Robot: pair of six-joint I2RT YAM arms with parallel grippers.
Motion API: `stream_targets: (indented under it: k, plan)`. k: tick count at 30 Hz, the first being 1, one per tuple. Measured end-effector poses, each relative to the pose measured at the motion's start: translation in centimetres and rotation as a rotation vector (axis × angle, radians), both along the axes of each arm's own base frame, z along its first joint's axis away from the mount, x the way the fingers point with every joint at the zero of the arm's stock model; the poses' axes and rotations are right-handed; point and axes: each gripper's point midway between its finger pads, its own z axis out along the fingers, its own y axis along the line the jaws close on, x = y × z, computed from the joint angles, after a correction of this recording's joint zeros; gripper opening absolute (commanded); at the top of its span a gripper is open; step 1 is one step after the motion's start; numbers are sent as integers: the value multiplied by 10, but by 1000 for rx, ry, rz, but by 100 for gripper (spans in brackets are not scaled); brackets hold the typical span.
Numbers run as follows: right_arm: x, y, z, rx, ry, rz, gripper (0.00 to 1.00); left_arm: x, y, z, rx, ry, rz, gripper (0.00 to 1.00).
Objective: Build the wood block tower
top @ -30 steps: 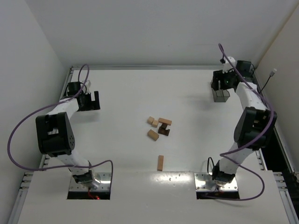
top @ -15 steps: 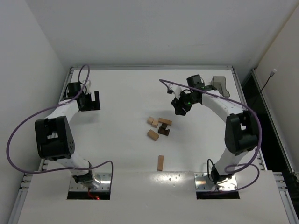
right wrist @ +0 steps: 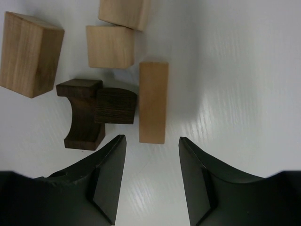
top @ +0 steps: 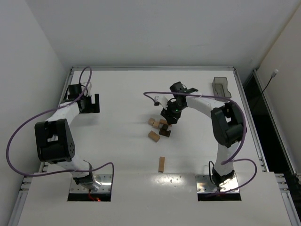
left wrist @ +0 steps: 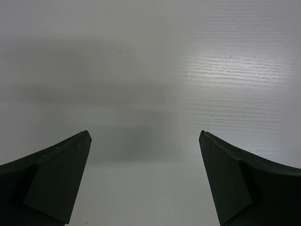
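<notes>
One tan block [top: 161, 164] lies alone, near edge. Farther, we see wood blocks [top: 154, 136] loose mid-table, unstacked. Right gripper [right wrist: 150, 140] hangs over them, jaws parted, nothing between; tan bar [right wrist: 154, 101] just ahead, dark pieces [right wrist: 96, 113] left of it. Left gripper [left wrist: 145, 133] far left, spread wide, empty. Bin [top: 221, 87] far right.

I see the white desk [top: 117, 150] carrying a loose cluster of wood blocks [top: 154, 136] at its middle, one tan block [top: 161, 164] alone toward the near edge, and a smoky bin [top: 221, 87] far right.
</notes>
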Motion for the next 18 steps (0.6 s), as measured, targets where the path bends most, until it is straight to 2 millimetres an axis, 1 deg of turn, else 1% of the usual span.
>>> stream_targets:
  k: [6,12,18]
  plan:
    - [-5,9,-2,-21,-9,40,45,-2,2,-2,13,10,0,99]
    - [-5,7,-9,-57,-12,48,45,-1,3,-2,19,4,-6,99]
    - [-3,6,-23,-90,6,48,45,-2,4,-2,28,5,-3,99]
